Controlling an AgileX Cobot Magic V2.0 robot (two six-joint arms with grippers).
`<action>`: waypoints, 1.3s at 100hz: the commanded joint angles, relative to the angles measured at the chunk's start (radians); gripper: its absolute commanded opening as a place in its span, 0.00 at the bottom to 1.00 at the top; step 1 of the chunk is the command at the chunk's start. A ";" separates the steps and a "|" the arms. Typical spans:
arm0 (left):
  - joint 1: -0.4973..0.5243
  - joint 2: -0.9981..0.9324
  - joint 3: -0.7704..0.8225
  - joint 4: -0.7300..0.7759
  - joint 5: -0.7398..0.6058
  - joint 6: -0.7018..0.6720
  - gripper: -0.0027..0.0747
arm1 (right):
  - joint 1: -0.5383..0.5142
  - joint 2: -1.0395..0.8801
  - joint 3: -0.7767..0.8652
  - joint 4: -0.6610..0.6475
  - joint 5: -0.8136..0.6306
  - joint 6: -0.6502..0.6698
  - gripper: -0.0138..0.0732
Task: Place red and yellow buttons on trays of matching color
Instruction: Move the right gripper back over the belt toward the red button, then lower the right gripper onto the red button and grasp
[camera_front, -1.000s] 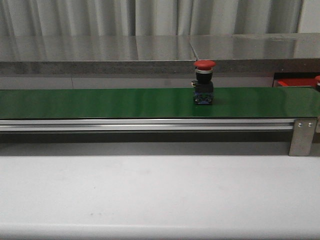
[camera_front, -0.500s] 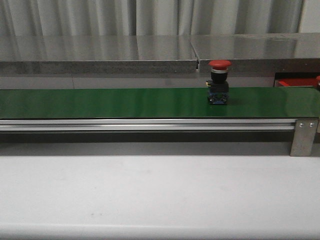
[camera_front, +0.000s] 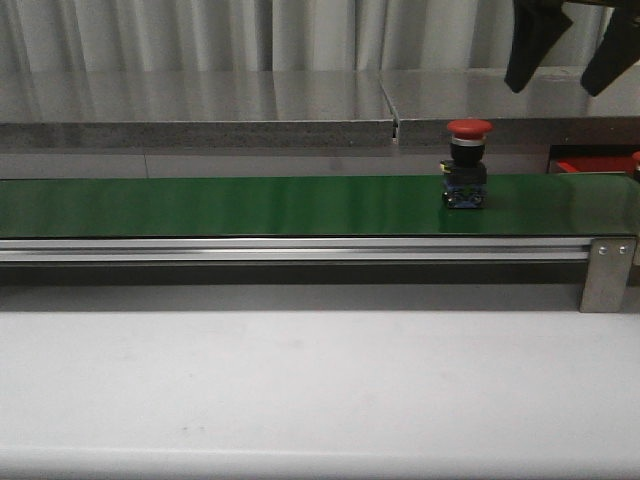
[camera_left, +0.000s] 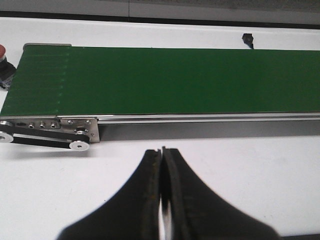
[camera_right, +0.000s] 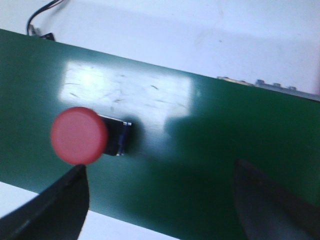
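red button (camera_front: 468, 163) had ridden further along the green belt (camera_front: 250, 205) toward its right end over the last second, and the right claw (camera_front: 568, 50), absent from the front view half a second before, had now come in from above, hanging high over the belt just beyond the button. its two dark fingers stood wide apart, holding nothing. from the wrist, the button (camera_right: 80, 135) sat off to one side of the open gap, close by one finger (camera_right: 55, 207), not yet centred between them. my reading: the pick was being lined up on a moving target, so the claw likely needed to shift over the button and drop before it reached the belt's end.

the button stood upright on the belt, a flat round red cap on a black collar over a dark, squarish base with a touch of blue. a red tray (camera_front: 590, 166) showed just past the belt's right end.

the left claw (camera_left: 161, 200) was pressed closed and empty, over the white tabletop (camera_left: 240, 170) near the belt.
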 joint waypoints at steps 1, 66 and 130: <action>-0.002 0.002 -0.027 -0.015 -0.065 -0.012 0.01 | 0.019 -0.032 -0.060 0.034 -0.020 -0.042 0.84; -0.002 0.002 -0.027 -0.015 -0.065 -0.012 0.01 | 0.045 0.111 -0.073 0.023 -0.031 -0.083 0.80; -0.002 0.002 -0.027 -0.015 -0.065 -0.012 0.01 | -0.061 0.041 -0.073 -0.096 -0.088 0.035 0.33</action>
